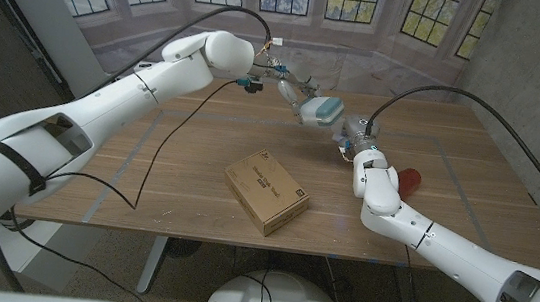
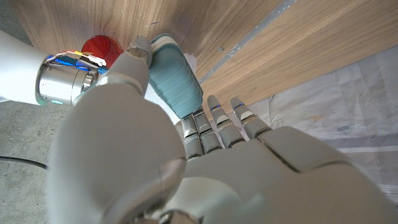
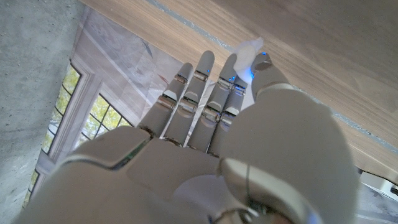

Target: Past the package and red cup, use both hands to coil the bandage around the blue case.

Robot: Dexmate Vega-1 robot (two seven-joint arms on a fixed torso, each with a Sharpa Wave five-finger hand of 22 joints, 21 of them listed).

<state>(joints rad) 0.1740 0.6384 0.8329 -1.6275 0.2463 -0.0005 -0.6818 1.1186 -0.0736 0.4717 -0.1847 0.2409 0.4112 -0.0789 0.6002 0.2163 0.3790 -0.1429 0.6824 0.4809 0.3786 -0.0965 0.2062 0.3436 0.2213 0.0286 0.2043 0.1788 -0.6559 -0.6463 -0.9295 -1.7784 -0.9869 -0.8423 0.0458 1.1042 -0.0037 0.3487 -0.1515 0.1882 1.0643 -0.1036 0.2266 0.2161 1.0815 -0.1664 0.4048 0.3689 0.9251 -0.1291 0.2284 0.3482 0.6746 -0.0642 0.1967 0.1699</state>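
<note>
Head view shows the wooden table [image 1: 187, 177] bearing the cardboard package [image 1: 266, 191] at its middle and the red cup [image 1: 410, 178] rightward, while beyond them the left hand [image 1: 301, 99] grips the blue case [image 1: 325, 110] and the right hand [image 1: 355, 135] pinches white bandage [image 3: 249, 51] just beside it.

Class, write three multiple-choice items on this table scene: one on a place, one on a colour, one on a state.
1. Where does the cardboard package lie?
A. mid-table, near the front edge
B. far left corner
C. on the red cup

2. What colour is the case?
A. yellow
B. blue
C. black

3. The case is
A. lying on the table
B. held up by the left robot hand
C. inside the package

Answers:
1 A, the package lies there.
2 B, the case is pale blue.
3 B, the left robot hand grips it above the table.
</note>
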